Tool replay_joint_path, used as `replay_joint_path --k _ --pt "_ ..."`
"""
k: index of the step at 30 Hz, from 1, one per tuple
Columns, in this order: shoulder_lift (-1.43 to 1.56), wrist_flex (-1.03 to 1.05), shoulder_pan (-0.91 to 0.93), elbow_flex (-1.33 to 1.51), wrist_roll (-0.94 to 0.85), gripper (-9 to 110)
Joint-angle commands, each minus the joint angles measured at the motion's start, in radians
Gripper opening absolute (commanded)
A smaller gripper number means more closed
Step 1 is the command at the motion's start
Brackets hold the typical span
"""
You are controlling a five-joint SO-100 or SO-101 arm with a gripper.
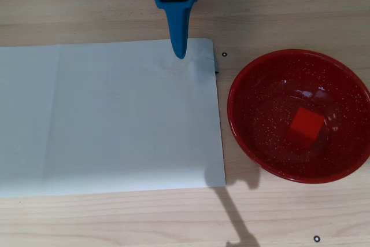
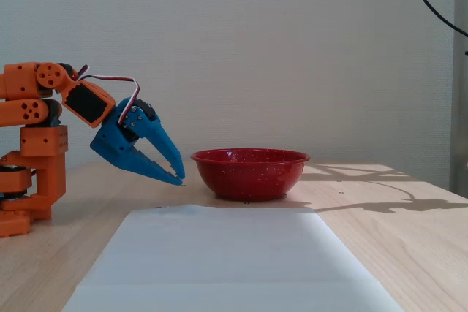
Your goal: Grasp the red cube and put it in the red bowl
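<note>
The red cube (image 1: 304,124) lies inside the red bowl (image 1: 248,85), near its middle, in the overhead view. In the fixed view the bowl (image 2: 250,174) stands on the wooden table and its wall hides the cube. My blue gripper (image 1: 180,53) hangs at the top of the overhead view, over the far edge of the white paper, well left of the bowl. In the fixed view the gripper (image 2: 178,178) points down towards the table, its fingertips nearly together and empty, left of the bowl.
A large white paper sheet (image 1: 110,117) covers the left and middle of the table. The orange arm base (image 2: 29,158) stands at the left in the fixed view. Small black marks (image 1: 224,55) dot the wood near the bowl.
</note>
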Motion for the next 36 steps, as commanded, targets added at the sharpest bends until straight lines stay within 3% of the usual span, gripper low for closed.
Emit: replay_joint_path --k 1,36 --pt "0.028 0.052 -0.026 0.012 -0.023 0" --pt "0.026 0.127 -0.064 0.014 -0.112 0"
